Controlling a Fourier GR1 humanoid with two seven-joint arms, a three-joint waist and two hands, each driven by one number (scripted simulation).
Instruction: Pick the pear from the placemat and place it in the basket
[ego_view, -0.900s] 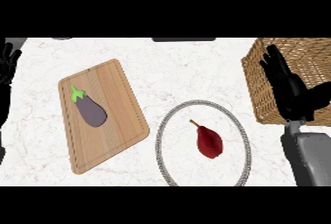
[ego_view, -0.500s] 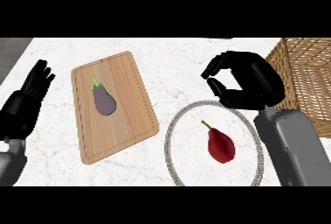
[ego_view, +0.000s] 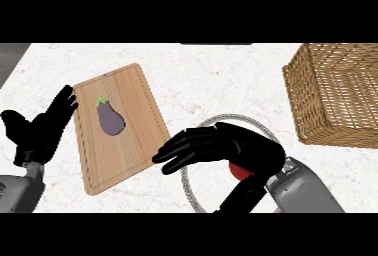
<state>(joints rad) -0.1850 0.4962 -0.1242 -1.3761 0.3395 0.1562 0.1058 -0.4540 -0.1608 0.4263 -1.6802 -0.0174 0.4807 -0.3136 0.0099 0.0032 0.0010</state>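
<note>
White marble bench (ego_view: 207, 85). Right hand (ego_view: 225, 147) spread over a round grey-rimmed placemat (ego_view: 221, 119) near the bench's front edge, fingers extended and slightly bent, pointing toward the bench's left side, holding nothing. The hand covers most of the placemat; only the far arc of the rim and a bit of the near-left rim show. Dark red pear (ego_view: 241, 170) lies on the placemat under the palm, only a small part visible at the wrist side; cannot tell if the hand touches it. Wicker basket (ego_view: 336, 95) sits at the bench's right edge, well apart from the pear, nothing visible inside.

Wooden cutting board (ego_view: 136, 107) lies tilted left of the placemat, reaching from mid-bench toward the front-left. Purple eggplant (ego_view: 109, 119) with a green stem lies on the board's far half. Left hand (ego_view: 40, 132) rests open at the bench's left edge, fingers up, fingertips just beside the board's left edge.
</note>
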